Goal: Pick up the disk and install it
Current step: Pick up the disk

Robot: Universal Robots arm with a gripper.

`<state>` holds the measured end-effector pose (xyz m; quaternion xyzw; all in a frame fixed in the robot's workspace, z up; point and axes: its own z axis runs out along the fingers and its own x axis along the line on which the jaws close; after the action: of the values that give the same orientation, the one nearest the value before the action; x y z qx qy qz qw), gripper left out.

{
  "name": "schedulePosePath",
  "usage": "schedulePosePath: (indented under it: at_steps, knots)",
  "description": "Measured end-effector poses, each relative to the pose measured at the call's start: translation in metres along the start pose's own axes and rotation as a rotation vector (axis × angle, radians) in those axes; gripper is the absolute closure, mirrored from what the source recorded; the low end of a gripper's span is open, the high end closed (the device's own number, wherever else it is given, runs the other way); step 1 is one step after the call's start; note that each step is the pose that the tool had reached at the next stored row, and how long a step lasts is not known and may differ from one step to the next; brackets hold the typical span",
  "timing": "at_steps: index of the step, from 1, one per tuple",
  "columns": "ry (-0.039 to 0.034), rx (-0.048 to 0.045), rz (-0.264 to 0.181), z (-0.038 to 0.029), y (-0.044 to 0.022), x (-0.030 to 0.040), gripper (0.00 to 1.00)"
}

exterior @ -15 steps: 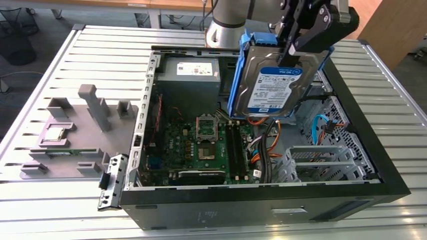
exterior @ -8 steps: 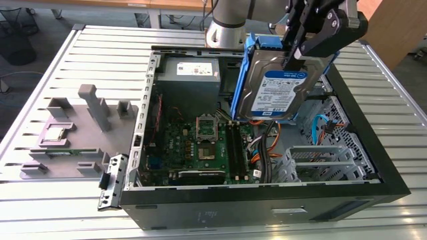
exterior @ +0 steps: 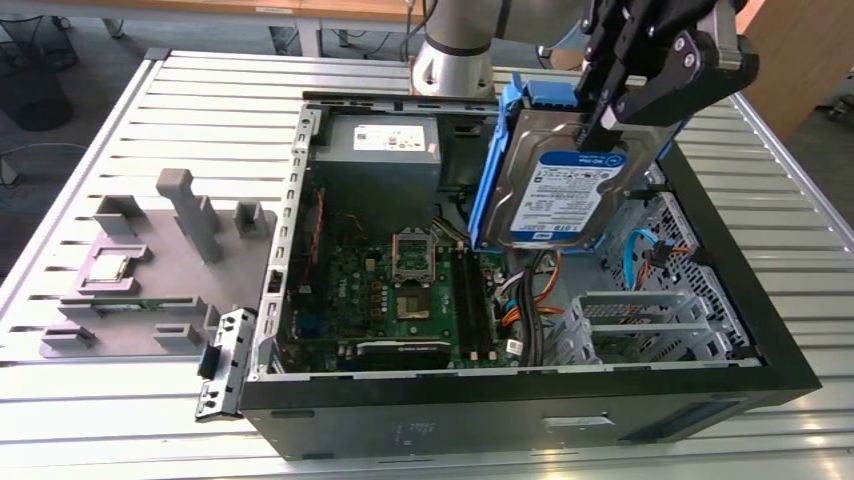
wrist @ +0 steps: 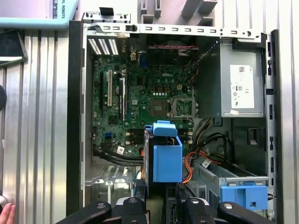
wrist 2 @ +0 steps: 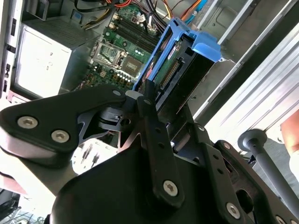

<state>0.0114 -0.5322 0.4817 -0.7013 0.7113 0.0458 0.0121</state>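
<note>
My claw [exterior: 617, 120] is clenched on the top end of the disk [exterior: 555, 195], which hangs on end straight below it, long axis pointing down into the open computer case [exterior: 467, 425], drive cage [exterior: 641, 312] lower, off to one side.

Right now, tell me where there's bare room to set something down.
Bare table slats around the grey fixture, and on the exterior view's right of the case. Crowded inside the case, under the disk in the gripper: cables, drive cage.
</note>
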Motion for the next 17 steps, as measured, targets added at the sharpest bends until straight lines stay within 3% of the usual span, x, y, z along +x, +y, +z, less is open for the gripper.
schedulePosePath:
  at_steps: [17]
  knots:
    - [-0.0001, 0.0, 0.0, -0.0015, -0.0111, 0.0192, 0.65]
